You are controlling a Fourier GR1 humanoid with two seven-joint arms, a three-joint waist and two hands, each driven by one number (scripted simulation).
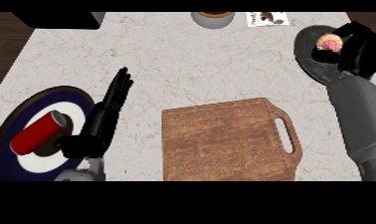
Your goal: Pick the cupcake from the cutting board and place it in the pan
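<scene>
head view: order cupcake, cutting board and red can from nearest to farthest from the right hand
1. cupcake, held in the right hand over the pan, top right
2. cutting board, lower middle
3. red can, far left on the plate

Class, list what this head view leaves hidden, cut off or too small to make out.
Head view: the right hand curls round the cupcake, hiding its base and any contact with the pan.
Head view: the top edge cuts off the grey bowl.
Head view: print on the card is too small.
</scene>
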